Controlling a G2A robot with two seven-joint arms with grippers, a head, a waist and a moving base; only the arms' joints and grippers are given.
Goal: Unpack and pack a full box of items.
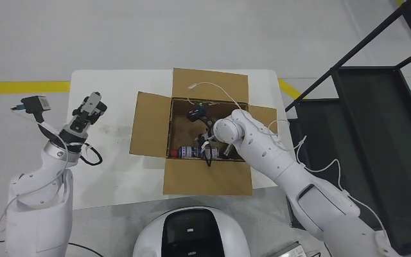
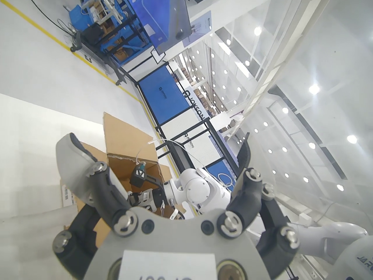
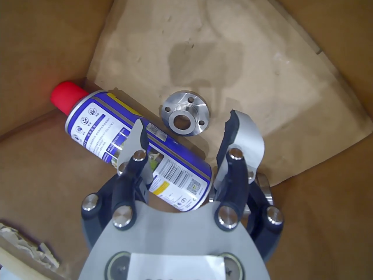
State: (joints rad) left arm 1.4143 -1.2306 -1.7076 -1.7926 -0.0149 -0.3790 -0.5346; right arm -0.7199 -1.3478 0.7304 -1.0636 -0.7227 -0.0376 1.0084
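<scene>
An open cardboard box (image 1: pixel 149 125) stands on the white table (image 1: pixel 106 173). A blue spray can (image 3: pixel 116 126) with a red cap lies on the box floor, with a round metal flange (image 3: pixel 184 113) beside it. My right gripper (image 3: pixel 186 129) hangs open inside the box just above them; one finger (image 3: pixel 137 139) is over the can and the flange lies just past the fingertips. From above, the can (image 1: pixel 188 152) shows near the box's front left corner. My left gripper (image 2: pixel 158 155) is open and empty, held up over the table's left part (image 1: pixel 91 108), away from the box.
The box's flaps (image 1: pixel 205 177) are spread out on all sides. A second metal part (image 3: pixel 263 187) peeks out behind my right gripper's base. A white cable (image 1: pixel 215 90) arcs over the back flap. A dark metal shelf rack stands right of the table.
</scene>
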